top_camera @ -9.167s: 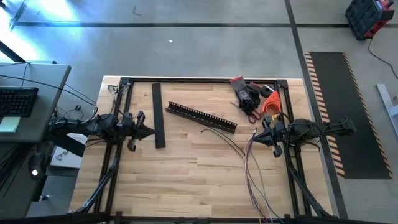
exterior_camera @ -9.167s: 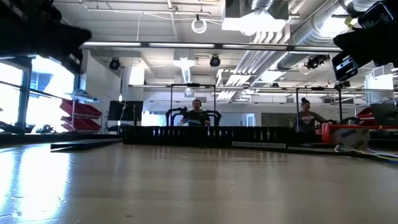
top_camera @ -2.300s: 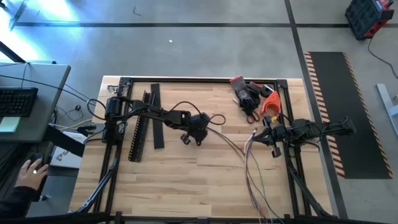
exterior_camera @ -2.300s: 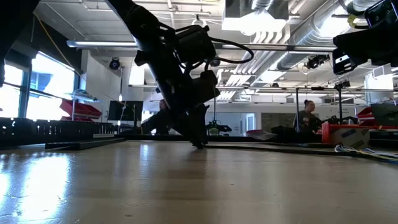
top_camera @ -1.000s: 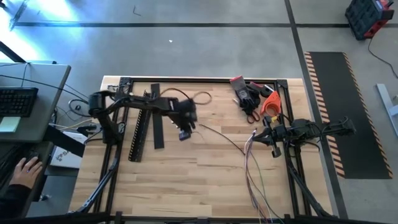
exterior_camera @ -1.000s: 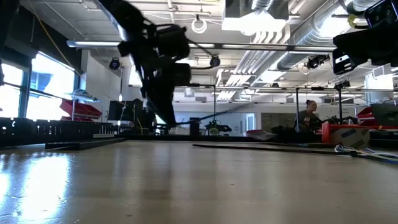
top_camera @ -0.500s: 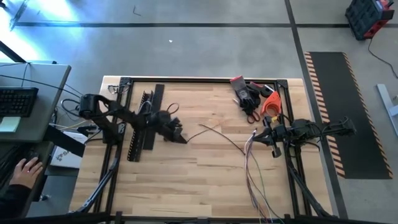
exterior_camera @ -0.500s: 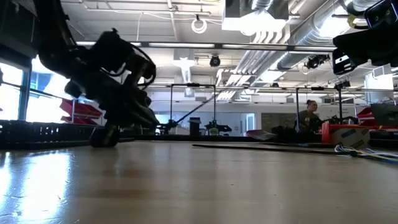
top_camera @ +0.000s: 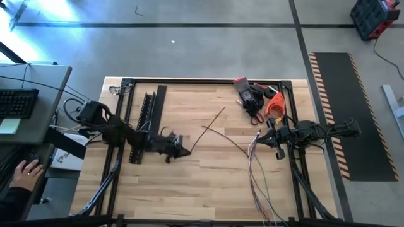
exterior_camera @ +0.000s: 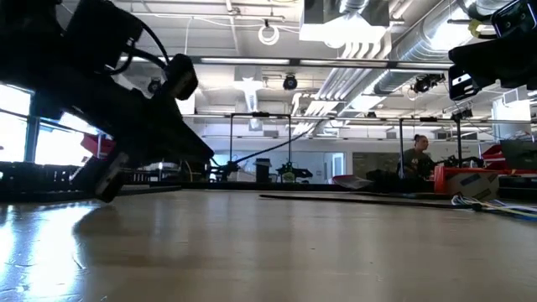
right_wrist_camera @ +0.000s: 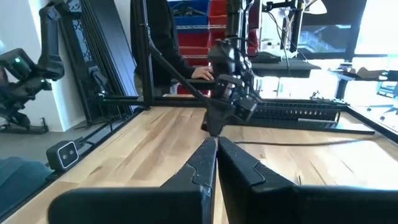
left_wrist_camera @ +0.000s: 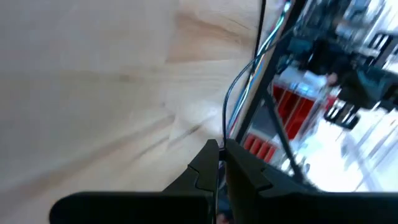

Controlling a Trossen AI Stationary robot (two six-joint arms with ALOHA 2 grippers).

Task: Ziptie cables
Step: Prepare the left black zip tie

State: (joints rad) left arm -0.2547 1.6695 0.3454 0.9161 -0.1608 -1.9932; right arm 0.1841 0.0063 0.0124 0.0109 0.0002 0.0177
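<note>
My left gripper (top_camera: pixel 187 151) is low over the table's left middle, shut on a thin dark cable (top_camera: pixel 208 126) that slants away toward the far right. The other cables (top_camera: pixel 254 170), thin dark, reddish and whitish wires, lie in a loose bunch at the table's right and trail over its near edge. My right gripper (top_camera: pixel 259 137) waits shut at the right edge, just beside the bunch's far end. In the right wrist view nothing shows between its fingers (right_wrist_camera: pixel 205 163). My left gripper pinches the thin cable (left_wrist_camera: pixel 226 123) between its two shut fingers, at their free ends. The fingers come from the table's left, slanting a little downward. The cable leaves the fingertips as a thin line and rises clear of the wood toward the far right.
A black slotted rail (top_camera: pixel 142 123) and a flat black strip (top_camera: pixel 160 104) lie under and beside my left arm. Gloves (top_camera: pixel 248 94) and orange-handled scissors (top_camera: pixel 273 104) sit at the far right corner. A person's hand (top_camera: pixel 25 170) rests beyond the table's left edge.
My left gripper has come down and moved toward the table's middle and near side, rolling about its own axis, still shut. The cable has been drawn along with it; its free part has swung up and now slants toward the far right.
</note>
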